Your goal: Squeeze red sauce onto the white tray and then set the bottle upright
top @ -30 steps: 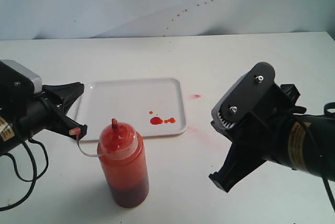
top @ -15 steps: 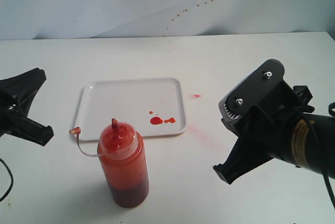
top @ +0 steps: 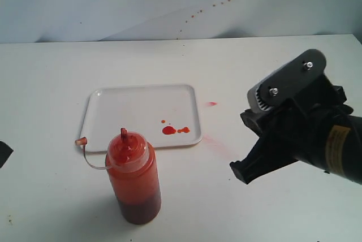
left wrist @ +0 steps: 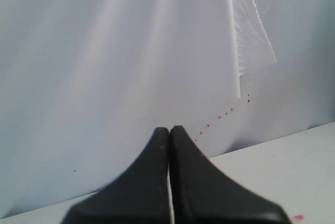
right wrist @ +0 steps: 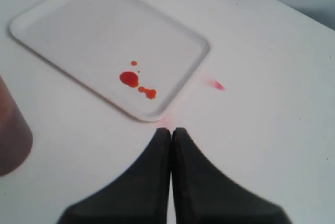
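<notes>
— On the desk (top: 254, 72), what's standing?
— A see-through plastic bottle (top: 134, 180), upright, dark red at its base, near the flat white tray (top: 124, 112). Glossy round drops of red sauce (top: 168, 130) lie in that tray.
— The claws?
— Left claw (left wrist: 168, 130) and right claw (right wrist: 170, 131) both pressed together, empty.

I count 1 bottle (top: 133, 180), 1 white tray (top: 130, 112), approx. 4 drops of red sauce (top: 168, 130), 2 grippers: left gripper (left wrist: 169, 135) + right gripper (right wrist: 171, 135).
</notes>
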Robot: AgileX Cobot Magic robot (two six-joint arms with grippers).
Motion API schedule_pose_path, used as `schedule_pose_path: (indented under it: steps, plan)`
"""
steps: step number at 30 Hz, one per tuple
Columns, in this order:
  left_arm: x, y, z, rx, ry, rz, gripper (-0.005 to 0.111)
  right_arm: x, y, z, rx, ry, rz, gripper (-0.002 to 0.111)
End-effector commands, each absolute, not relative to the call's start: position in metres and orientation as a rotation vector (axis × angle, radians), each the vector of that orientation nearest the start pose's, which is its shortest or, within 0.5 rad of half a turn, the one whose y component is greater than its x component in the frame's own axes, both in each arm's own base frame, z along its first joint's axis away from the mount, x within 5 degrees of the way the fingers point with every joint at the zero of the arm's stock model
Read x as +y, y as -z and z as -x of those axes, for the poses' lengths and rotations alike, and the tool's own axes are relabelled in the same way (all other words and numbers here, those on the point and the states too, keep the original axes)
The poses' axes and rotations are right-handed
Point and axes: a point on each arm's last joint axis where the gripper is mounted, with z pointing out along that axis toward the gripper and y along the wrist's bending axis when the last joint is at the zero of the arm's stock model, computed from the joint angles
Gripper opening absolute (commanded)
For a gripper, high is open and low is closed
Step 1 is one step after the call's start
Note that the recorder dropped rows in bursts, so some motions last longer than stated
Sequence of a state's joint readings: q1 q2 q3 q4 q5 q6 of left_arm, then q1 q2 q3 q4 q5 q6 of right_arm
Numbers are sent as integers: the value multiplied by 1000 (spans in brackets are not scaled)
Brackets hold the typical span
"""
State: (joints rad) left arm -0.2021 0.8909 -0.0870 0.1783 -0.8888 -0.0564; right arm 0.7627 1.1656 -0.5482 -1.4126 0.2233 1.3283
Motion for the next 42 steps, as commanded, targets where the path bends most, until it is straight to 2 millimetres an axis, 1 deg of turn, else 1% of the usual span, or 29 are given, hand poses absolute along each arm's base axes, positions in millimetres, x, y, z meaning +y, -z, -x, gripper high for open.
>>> schedule_pose_path:
  steps: [1, 2, 5, 6, 7, 8, 9, 10, 13, 15, 17, 42]
  plan:
    - [-40, -231, -137, 1408, 233, -273, 0, 135, -265, -166, 1891, -263, 727, 0]
    - [-40, -231, -137, 1408, 237, -269, 0, 130, -275, -161, 1851, -282, 699, 0]
    - [-40, -231, -137, 1411, 278, -235, 0, 121, -290, -152, 1797, -312, 637, 0]
    - [-40, -232, -136, 1402, 280, -233, 0, 117, -297, -148, 1779, -350, 587, 0]
    - [-40, -233, -136, 1398, 280, -233, 0, 115, -300, -146, 1770, -366, 572, 0]
    - [-40, -234, -135, 1391, 282, -231, 0, 111, -307, -141, 1741, -390, 546, 0]
    - [-40, -234, -134, 1389, 282, -231, 0, 109, -309, -139, 1728, -395, 540, 0]
    - [-40, -235, -134, 1385, 307, -209, 0, 103, -315, -134, 1699, -395, 516, 0]
    - [-39, -239, -131, 1365, 344, -178, 0, 90, -324, -129, 1661, -354, 445, 0]
    - [-39, -240, -129, 1354, 344, -178, 0, 83, -327, -128, 1653, -324, 404, 0]
    - [-39, -240, -129, 1355, 342, -181, 0, 82, -328, -127, 1647, -316, 398, 0]
    - [-39, -240, -129, 1355, 342, -181, 0, 81, -329, -127, 1646, -318, 396, 0]
